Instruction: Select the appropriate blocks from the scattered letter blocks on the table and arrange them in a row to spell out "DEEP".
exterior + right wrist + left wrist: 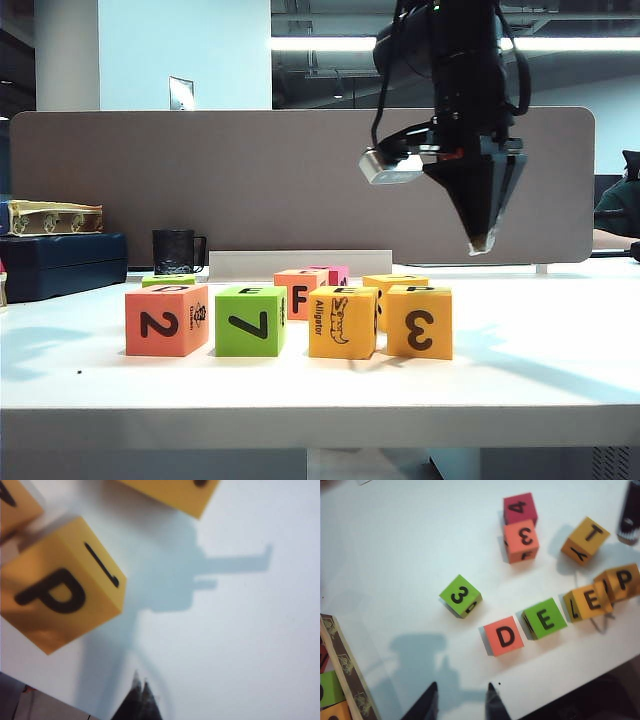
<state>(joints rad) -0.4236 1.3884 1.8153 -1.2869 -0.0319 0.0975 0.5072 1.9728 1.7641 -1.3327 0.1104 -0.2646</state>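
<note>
A: Spelling DEEP along the front of the table, four cubes are sitting in a row: the salmon D block, the green E block, the yellow E block and the yellow P block. In the exterior view their front faces are showing a 2, a 7, an alligator picture and a 3.

B: Are they lining up cleanly?

A: D and green E are sitting just beside each other. The two yellow cubes are appearing blurred and overlapping in the left wrist view, so their contact is hard to judge.

B: Where are the spare blocks lying?

A: Behind the row, the salmon F block and a pink block are resting together, with a yellow T/Y block near them and a green 3 block off to one side.

B: And the grippers?

A: The right gripper is hanging above the P end with its fingers pressed together, holding nothing. The left gripper is hovering over bare table in front of the D, fingers slightly parted and empty.

B: What could be going wrong from here?

A: Judging by position, a low sweep of the right gripper is risking a nudge to the P, since light foam is shifting easily; that would be breaking the row.
</note>
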